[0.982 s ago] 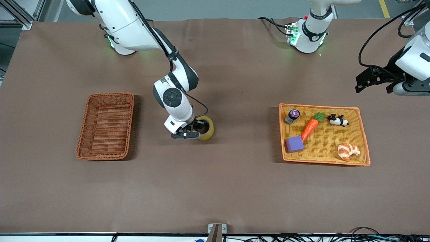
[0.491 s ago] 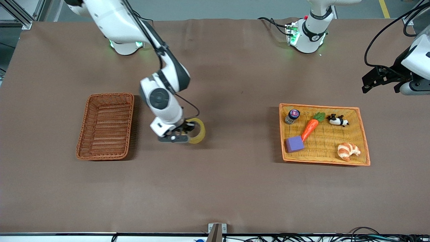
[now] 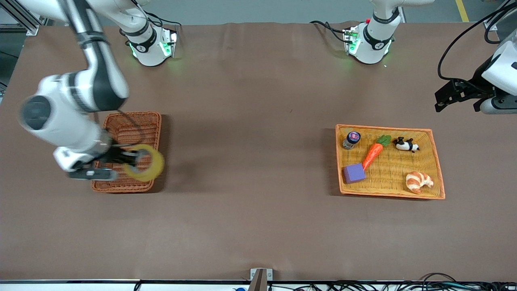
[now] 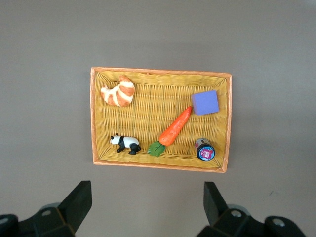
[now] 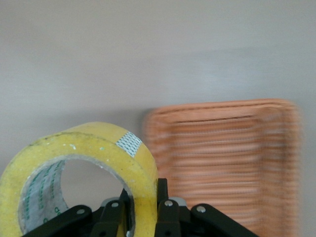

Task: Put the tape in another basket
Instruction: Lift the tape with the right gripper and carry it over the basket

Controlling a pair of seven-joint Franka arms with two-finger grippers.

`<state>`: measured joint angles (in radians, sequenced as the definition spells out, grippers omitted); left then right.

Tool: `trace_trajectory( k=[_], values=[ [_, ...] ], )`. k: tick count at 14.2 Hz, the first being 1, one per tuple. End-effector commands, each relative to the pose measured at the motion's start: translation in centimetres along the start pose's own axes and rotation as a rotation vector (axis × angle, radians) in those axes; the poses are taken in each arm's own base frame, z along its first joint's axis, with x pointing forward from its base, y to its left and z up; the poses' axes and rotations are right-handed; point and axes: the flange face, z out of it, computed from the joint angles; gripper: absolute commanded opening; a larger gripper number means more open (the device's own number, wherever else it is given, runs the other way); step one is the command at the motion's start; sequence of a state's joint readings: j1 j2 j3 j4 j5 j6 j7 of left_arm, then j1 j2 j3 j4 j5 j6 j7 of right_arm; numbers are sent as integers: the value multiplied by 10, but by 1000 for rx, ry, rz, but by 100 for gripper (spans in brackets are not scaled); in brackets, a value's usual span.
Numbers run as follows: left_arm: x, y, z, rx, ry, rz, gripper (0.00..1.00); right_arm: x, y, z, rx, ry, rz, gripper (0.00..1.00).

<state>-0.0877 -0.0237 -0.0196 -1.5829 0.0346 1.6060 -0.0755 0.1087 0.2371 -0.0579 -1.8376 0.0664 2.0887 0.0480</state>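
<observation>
In half a second the right gripper (image 3: 128,158), fingers clamped on the tape (image 3: 144,162), has swung from mid-frame to the reddish-brown basket (image 3: 133,125) at left of frame, so release looks close (left gripper (image 3: 454,96) waits open, upper right).
</observation>
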Motion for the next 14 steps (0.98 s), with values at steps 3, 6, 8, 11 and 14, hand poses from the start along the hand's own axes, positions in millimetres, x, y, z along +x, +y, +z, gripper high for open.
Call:
trace_trajectory(
  k=[3,6,8,11,14],
  values=[
    [-2,2,-6,18,15,5,100,-59,94,40,-36,-8,-70,0],
    [1,5,-2,19,15,10,100,-82,98,80,-39,-14,-72,0],
    [3,4,1,19,13,9,100,-90,99,94,-41,-2,-88,0],
    [2,3,2,20,7,17,100,-102,98,115,-47,31,-105,1],
    [-2,4,-2,19,0,15,100,-106,100,134,-46,12,-109,2]
  ],
)
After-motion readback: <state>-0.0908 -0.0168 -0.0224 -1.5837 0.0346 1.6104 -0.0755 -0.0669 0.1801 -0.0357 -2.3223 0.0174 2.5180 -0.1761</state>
